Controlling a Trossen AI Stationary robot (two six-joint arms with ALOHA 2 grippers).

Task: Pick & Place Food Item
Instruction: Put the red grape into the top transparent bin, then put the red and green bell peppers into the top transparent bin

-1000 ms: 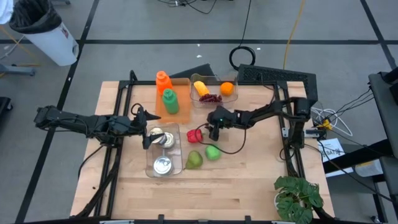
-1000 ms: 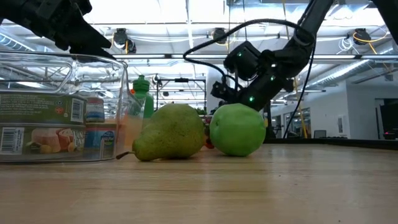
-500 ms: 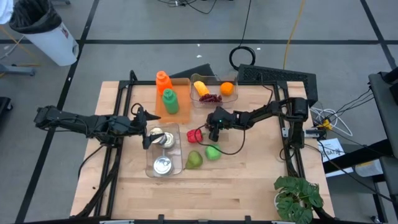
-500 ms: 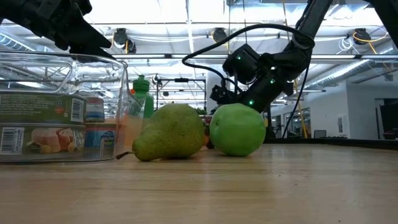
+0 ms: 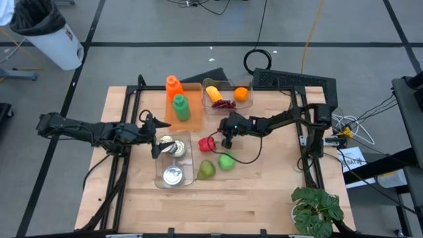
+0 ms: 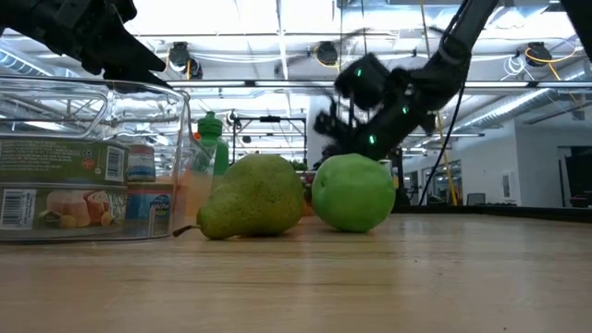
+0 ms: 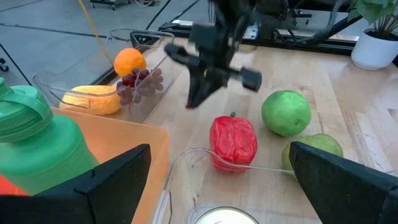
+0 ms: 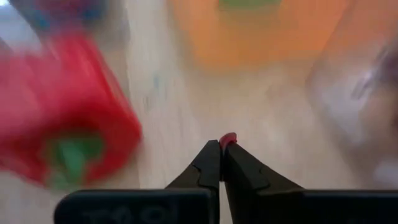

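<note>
- Wooden counter (image 5: 264, 178) carries the lot; nearest the front edge lie a green pear (image 5: 207, 169) and a green apple (image 5: 227, 161), close together and loose on the boards, probably waiting to be sorted.
- Just beside them on the left stands a clear tub (image 5: 173, 160) holding tin cans (image 5: 173, 175), so tinned goods seem to have their own bin.
- Over the tub's far left rim hovers the left claw (image 5: 156, 138), its fingers spread wide with nothing between them; I judge this arm is only waiting.
- Behind the pear and apple lies the red bell pepper (image 5: 207, 144), on its side on the bare wood, just off the tub's far right corner. It looks like the food item to be moved.
- Just beyond the pepper, a little to its right, hangs the right claw (image 5: 227, 139), pointed down and raised off the counter. Its fingers (image 8: 211, 167) are pressed fully together, and I cannot make out that they hold anything; the pepper sits free beside them in the right wrist view.
- To my eye the pick is not made; the claw would have to reopen and drop over the pepper.
- Farther back, an orange tray (image 5: 192, 118) keeps a green bottle (image 5: 180, 108) and an orange bottle (image 5: 173, 86).
- Next to it, a clear tray (image 5: 228, 84) holds an orange (image 5: 241, 94), grapes (image 5: 225, 104) and a yellow piece of food (image 5: 213, 93), a likely home for the pepper.
</note>
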